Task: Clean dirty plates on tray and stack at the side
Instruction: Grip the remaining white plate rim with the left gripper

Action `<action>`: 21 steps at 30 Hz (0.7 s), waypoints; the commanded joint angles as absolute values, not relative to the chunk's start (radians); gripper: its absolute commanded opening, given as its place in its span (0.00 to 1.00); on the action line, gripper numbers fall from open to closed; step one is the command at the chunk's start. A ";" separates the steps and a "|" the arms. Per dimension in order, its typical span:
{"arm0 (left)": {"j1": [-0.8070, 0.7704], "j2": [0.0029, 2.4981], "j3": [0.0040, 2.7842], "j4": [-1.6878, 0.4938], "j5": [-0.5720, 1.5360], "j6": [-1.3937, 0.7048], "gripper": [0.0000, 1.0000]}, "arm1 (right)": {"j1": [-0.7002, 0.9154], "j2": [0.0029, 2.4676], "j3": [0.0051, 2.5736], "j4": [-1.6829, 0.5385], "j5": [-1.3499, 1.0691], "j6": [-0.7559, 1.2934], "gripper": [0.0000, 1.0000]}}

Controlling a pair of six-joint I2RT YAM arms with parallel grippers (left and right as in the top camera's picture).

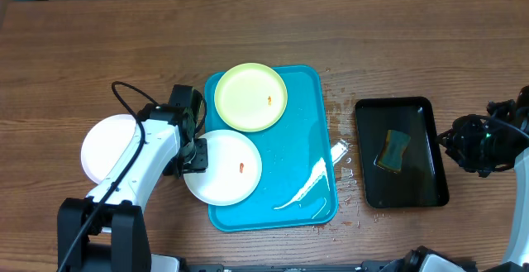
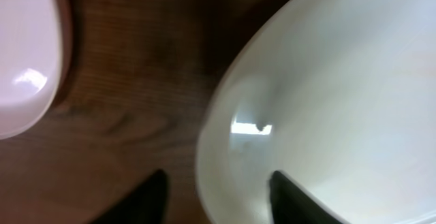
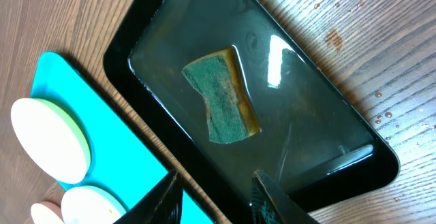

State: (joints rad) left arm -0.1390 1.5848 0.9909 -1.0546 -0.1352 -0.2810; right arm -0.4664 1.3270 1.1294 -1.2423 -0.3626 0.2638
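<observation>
- The left arm (image 1: 136, 169) comes up from the near left edge of the desk (image 1: 74, 40) and leans over to the left side of the blue tray (image 1: 318, 131).
- The left end effector (image 1: 198, 155) is at the left rim of the smeared white plate (image 1: 223, 167). Its fingers (image 2: 151, 195) are spread apart, with the plate's rim between them.
- The right arm (image 1: 488, 140) sits at the far right, beside the black tray (image 1: 434, 152). The right end effector (image 3: 218, 198) hangs above that tray with its fingers spread and nothing between them.
- The left wrist view is blurry and close, so I cannot tell whether the fingers touch the rim. The right arm is cut off by the edge of the overhead view.
- A clean white plate (image 1: 107, 148) lies on the desk, left of the arm and off the blue tray.
- The smeared white plate lies on the tray's near left part and sticks out over its left edge. It has a small orange spot.
- The yellow-green plate (image 1: 250, 97) lies on the tray's far left corner, with a tiny orange spot too.
- Water drops (image 1: 347, 173) lie on the desk between the two trays.
- A green sponge (image 3: 221, 101) lies in water in the black tray.
</observation>
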 commanded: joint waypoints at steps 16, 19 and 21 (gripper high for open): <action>-0.145 1.584 0.895 -0.960 -0.179 -0.376 0.26 | -0.464 1.320 1.125 -1.241 -0.369 0.257 0.35; -0.147 1.584 0.897 -0.955 -0.113 -0.340 0.11 | -0.464 1.320 1.125 -1.240 -0.369 0.258 0.35; -0.152 1.584 0.908 -0.956 -0.066 -0.316 0.04 | -0.464 1.320 1.125 -1.240 -0.369 0.257 0.35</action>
